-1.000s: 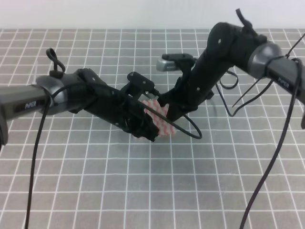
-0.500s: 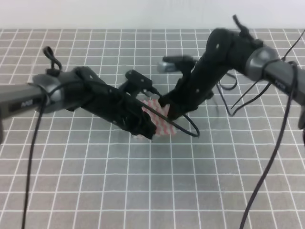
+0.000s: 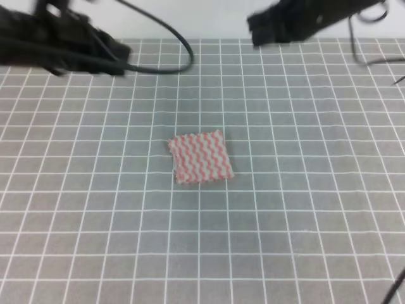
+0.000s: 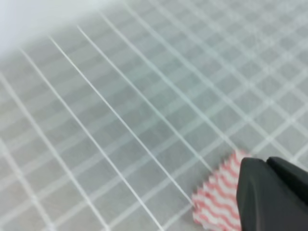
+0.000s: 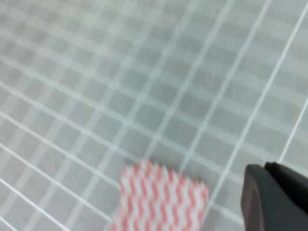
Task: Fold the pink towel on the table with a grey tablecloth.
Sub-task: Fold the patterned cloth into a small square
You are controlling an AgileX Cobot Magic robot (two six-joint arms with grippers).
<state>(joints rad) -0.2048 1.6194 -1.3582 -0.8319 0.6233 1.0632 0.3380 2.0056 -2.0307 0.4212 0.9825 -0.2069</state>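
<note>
Left gripper [image 3: 117, 52]: you've got it up at the far left, blurry, can't tell if the jaws are spread or pressed together.
Pink towel [image 3: 200, 157]: lying flat as a small square mid-table, nothing touching it.
Table [image 3: 304, 221]: grey grid cloth all around.
Right gripper [image 3: 256, 31]: far right, high up, state's unreadable too.

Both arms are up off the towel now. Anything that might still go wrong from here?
The pink towel lies as a small folded square with nothing holding it, so its layers may spring open. Both wrist views are motion-blurred; a dangling cable might sweep down and catch the cloth. Neither gripper's state is readable.
</note>
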